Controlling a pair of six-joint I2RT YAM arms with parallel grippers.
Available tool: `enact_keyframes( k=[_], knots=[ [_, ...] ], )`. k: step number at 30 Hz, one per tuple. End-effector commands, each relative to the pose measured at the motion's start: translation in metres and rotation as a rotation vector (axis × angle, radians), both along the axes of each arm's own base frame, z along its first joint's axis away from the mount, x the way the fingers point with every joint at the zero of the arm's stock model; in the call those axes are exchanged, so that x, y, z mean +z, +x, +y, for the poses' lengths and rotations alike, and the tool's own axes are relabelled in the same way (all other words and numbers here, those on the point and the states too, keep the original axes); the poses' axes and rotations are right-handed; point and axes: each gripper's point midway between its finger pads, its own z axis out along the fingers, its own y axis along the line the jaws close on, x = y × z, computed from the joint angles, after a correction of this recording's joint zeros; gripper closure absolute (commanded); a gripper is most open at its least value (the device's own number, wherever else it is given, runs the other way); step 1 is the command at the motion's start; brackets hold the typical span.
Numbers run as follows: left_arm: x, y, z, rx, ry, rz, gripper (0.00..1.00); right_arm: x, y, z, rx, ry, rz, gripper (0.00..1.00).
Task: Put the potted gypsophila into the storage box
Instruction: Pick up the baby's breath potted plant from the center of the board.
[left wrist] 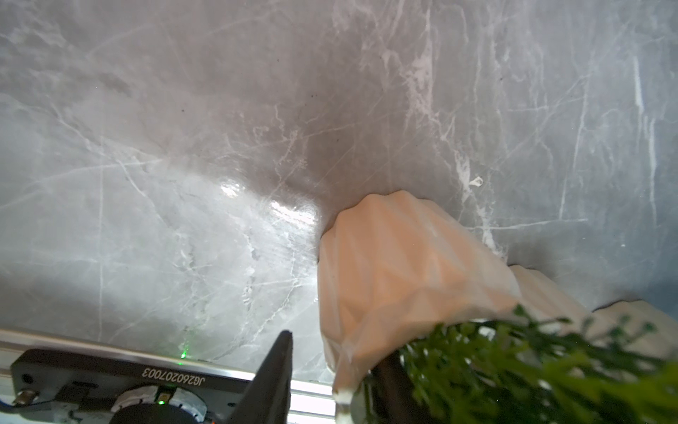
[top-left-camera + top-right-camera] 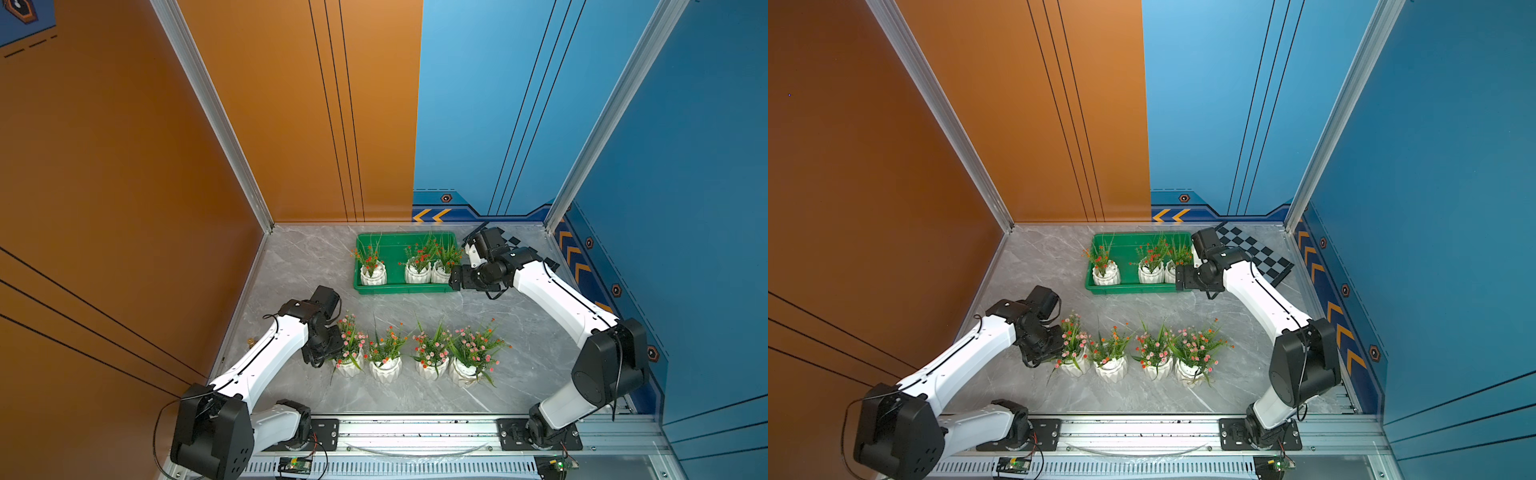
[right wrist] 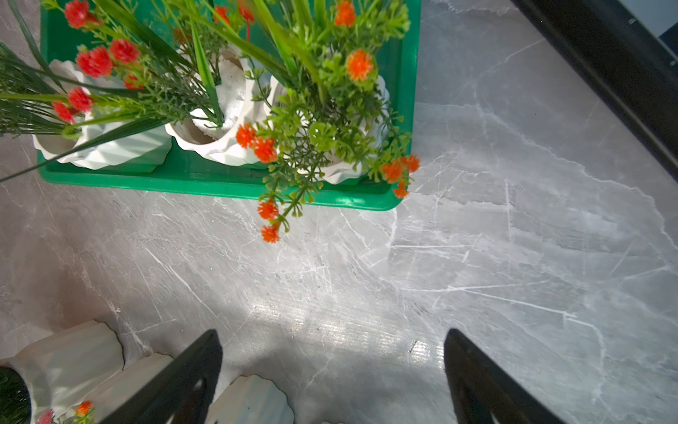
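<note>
Where the left gripper (image 1: 334, 352) sits at the end potted gypsophila (image 1: 403, 275) of the near row, one finger (image 1: 275, 374) stands just clear of the pot's wall and the other is hidden, so whether the jaws grip it I cannot tell. The right gripper (image 3: 332, 337) has its jaws wide apart and empty above the surface (image 3: 513, 257), beside the storage box (image 3: 220, 187), which holds three pots (image 2: 417, 274).
</note>
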Motion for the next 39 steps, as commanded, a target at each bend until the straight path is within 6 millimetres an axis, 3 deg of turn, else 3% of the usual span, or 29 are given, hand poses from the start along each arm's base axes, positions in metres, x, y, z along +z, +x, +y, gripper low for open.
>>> enact_keyframes(
  k=[1, 19, 30, 39],
  knots=[
    [-0.010, -0.008, 0.011, 0.002, 0.065, 0.034, 0.71, -0.009, 0.001, 0.001, -0.015, 0.005, 0.026, 0.05],
    [0.001, 0.003, 0.004, -0.017, 0.055, -0.006, 1.00, -0.009, 0.006, 0.005, -0.006, 0.013, 0.024, 0.05],
    [0.017, 0.020, 0.000, -0.046, 0.045, -0.058, 1.00, -0.006, 0.010, 0.006, -0.001, 0.019, 0.018, 0.04],
    [0.031, 0.036, 0.007, -0.069, 0.082, -0.074, 1.00, -0.004, 0.012, 0.005, 0.000, 0.027, 0.015, 0.04]
  ],
)
